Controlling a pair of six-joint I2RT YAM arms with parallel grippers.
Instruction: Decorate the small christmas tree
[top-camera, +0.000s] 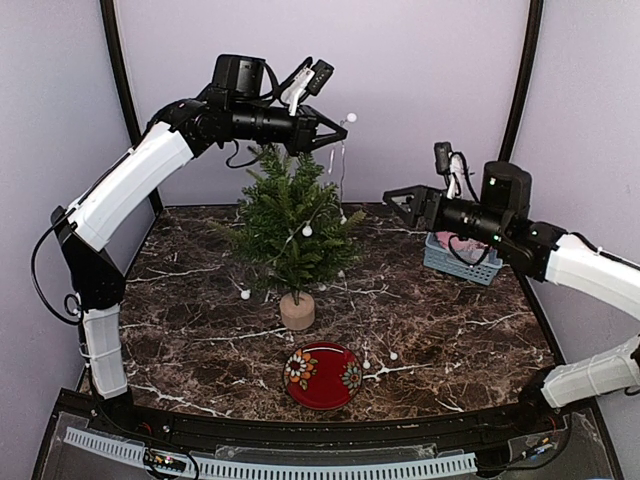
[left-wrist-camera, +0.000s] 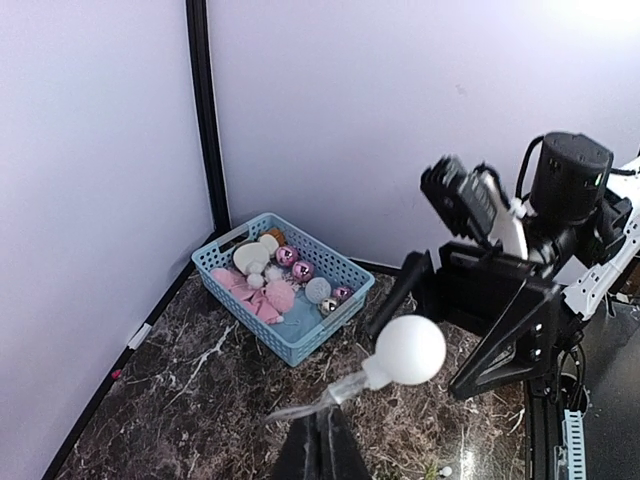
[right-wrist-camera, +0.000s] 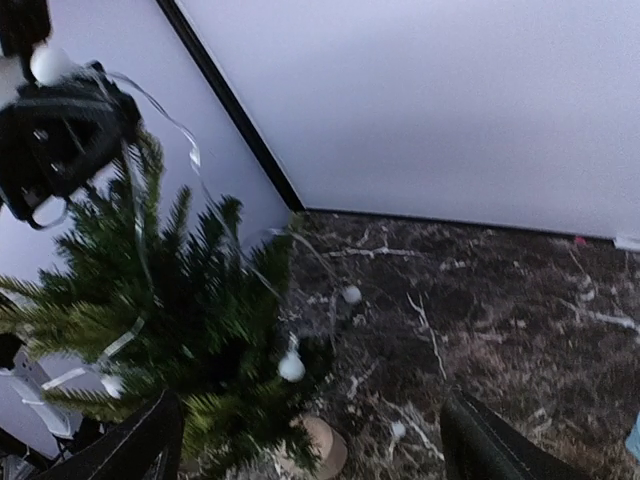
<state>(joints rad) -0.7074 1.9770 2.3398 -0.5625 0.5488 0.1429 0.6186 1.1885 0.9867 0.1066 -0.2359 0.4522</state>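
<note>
Locate the small christmas tree (top-camera: 290, 225) upright on the marble table (top-camera: 450, 340). Just above and right of its tip, the left gripper (top-camera: 338, 130) is pinched closed on the bulb string (top-camera: 351, 118), which trails down through the branches. Right of the tree, the right gripper (top-camera: 396, 203) stands wide, holding nothing. The red plate (top-camera: 322, 376) lies in front of the tree and the blue basket (top-camera: 455, 262) sits to its right

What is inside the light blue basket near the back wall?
In the basket lie pink shiny balls, a silver ball, white round pieces and pink fluffy pieces. They cover most of the bottom, so anything beneath them cannot be seen.
</note>
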